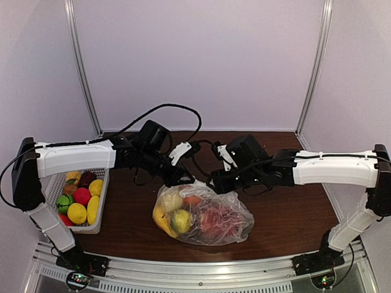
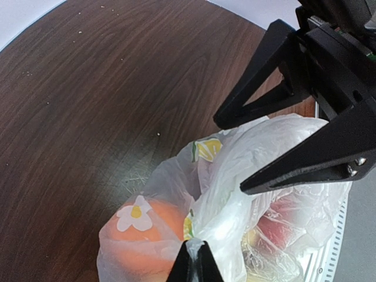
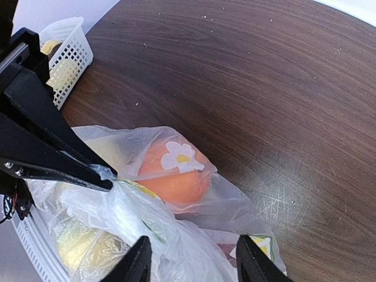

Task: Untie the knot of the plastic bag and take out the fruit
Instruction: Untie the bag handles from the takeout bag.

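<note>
1. The plastic bag [image 1: 208, 217] lies on the dark wood tabletop [image 1: 287, 213], mid-width and close to the near edge. Bare wood runs open behind it and out to the right. A white slotted basket [image 1: 102, 204] sits at the left edge, well apart from the bag. Pale walls [image 1: 195, 61] close off the back and both sides.
2. My left fingers [image 2: 205, 269] are pressed together on a thin fold of the bag's clear film at its top. The plastic is drawn up into a peak between the tips.
3. My right fingers [image 3: 136, 261] stand wide apart just beside them, tips down astride the puckered top of the bag and gripping nothing. I cannot tell whether they touch the film.
4. There is fruit inside the bag. An orange [image 3: 170, 183] sits on the far side behind a printed flower [image 3: 179, 157], with yellow pieces to the left and red to the right.
5. I cannot pick out the knot among the crumpled plastic. In the top view both wrists cover the bag's top. Each wrist view cuts the bag off at the bottom of its frame, and the lower fruit blurs behind the film.
</note>
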`<state>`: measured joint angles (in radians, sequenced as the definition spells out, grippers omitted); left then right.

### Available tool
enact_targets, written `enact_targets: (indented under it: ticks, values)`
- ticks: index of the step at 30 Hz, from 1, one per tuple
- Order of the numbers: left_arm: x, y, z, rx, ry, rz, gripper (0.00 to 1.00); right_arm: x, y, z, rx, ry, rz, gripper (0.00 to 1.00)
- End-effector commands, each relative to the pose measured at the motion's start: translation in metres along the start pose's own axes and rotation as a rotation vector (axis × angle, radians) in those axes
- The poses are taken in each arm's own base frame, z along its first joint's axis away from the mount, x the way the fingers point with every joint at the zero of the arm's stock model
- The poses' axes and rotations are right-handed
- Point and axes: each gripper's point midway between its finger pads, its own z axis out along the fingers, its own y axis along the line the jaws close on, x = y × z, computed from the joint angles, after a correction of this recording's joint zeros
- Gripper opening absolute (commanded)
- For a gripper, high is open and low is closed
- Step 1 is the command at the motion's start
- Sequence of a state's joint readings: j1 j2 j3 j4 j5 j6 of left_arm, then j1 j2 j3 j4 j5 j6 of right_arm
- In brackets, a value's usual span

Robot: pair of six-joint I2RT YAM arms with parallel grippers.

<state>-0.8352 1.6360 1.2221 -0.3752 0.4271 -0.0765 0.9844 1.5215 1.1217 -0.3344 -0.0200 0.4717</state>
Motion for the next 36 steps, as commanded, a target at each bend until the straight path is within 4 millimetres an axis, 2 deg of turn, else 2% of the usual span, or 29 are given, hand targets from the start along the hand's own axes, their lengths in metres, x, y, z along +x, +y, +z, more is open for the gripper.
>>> enact_targets:
  ticks: [1, 14, 24, 36]
  values:
    - [-0.005, -0.004, -0.007, 0.003, -0.02, 0.017, 0.0, -0.001, -0.006, -0.002, 0.042, -0.012, -0.006, 0.46]
    - [-0.004, 0.001, -0.007, -0.03, -0.013, 0.014, 0.0, 0.0, -0.009, -0.008, 0.041, -0.036, 0.01, 0.0]
    - [-0.004, 0.014, -0.011, -0.111, -0.016, -0.011, 0.0, -0.002, -0.012, -0.017, 0.042, -0.069, 0.023, 0.0]
    - [-0.007, 0.036, -0.025, -0.186, -0.049, -0.063, 0.0, 0.0, -0.028, -0.034, 0.1, -0.102, 0.055, 0.0]
